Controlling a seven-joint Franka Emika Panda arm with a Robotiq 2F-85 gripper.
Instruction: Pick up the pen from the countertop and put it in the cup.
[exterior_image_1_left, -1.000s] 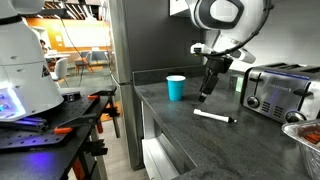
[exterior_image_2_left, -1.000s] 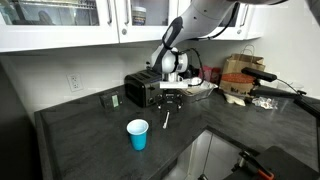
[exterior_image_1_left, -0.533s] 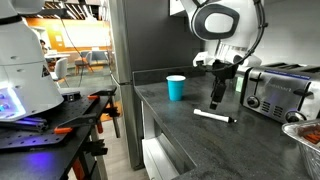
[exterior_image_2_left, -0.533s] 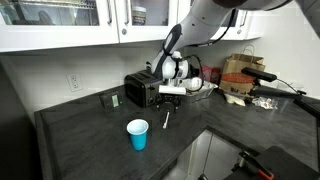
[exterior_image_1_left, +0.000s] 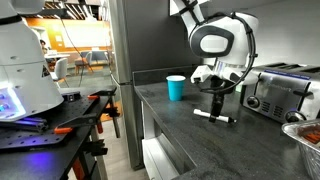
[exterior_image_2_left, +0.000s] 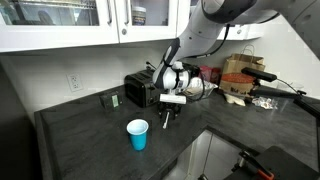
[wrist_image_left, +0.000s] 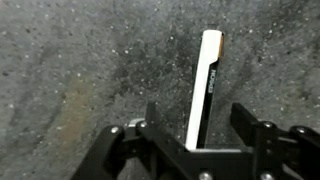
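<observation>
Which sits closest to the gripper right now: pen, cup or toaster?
The pen, lying flat on the countertop between the fingers of the open gripper. The blue cup and the toaster stand apart from it, on either side.

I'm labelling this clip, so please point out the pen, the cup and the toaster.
pen (wrist_image_left: 205, 88): wrist view, middle of its white barrel.
cup (exterior_image_2_left: 138, 138): in an exterior view, on its blue outer wall.
toaster (exterior_image_1_left: 278, 95): in an exterior view, on its shiny side panel.
</observation>
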